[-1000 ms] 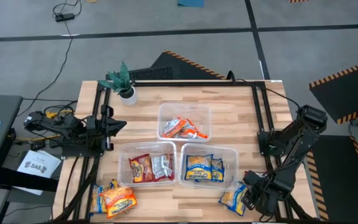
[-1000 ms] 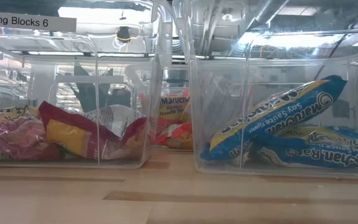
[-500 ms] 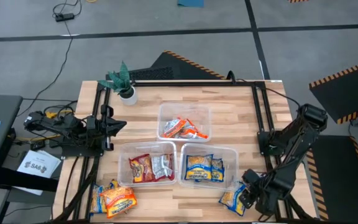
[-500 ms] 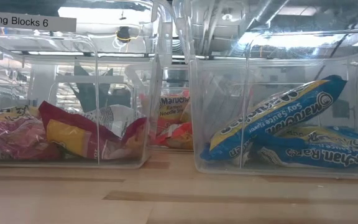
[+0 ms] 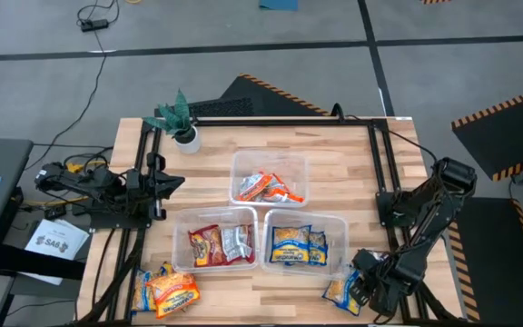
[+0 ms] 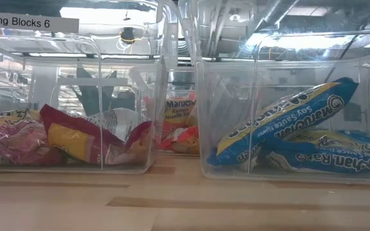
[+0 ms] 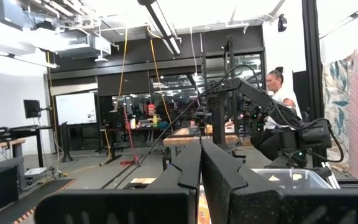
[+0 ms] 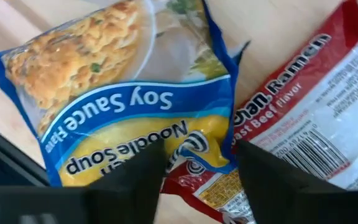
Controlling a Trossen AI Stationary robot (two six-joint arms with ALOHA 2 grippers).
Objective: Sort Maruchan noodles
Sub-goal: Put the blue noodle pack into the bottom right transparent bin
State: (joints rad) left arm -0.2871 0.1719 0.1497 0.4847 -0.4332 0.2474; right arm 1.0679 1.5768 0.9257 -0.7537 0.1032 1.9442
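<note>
A yellow-and-blue soy sauce packet (image 8: 123, 93) lies flat on the table near its front right corner (image 5: 339, 289), partly over a red roast beef packet (image 8: 303, 112). My right gripper (image 8: 197, 158) points down over the soy packet's right end, open, with one finger on either side of that end. In the high view the arm hides the red packet. More packets lie loose at the front left (image 5: 163, 289). My left gripper (image 5: 172, 182) waits shut at the table's left edge, pointing into the room (image 7: 201, 168). My right gripper comes from above with its fingers (image 8: 148, 165) astride the soy packet's yellow right end (image 8: 194, 140). Whether they touch the wrapper, I cannot tell. The packet lies flat on the table.
Three clear tubs stand mid-table: a far one (image 5: 269, 156) with orange packets, a near left one (image 5: 176, 241) with red and silvery packets (image 6: 63, 138), a near right one (image 5: 343, 238) with yellow-and-blue packets (image 6: 288, 125). A potted plant (image 5: 182, 123) stands at the far left.
</note>
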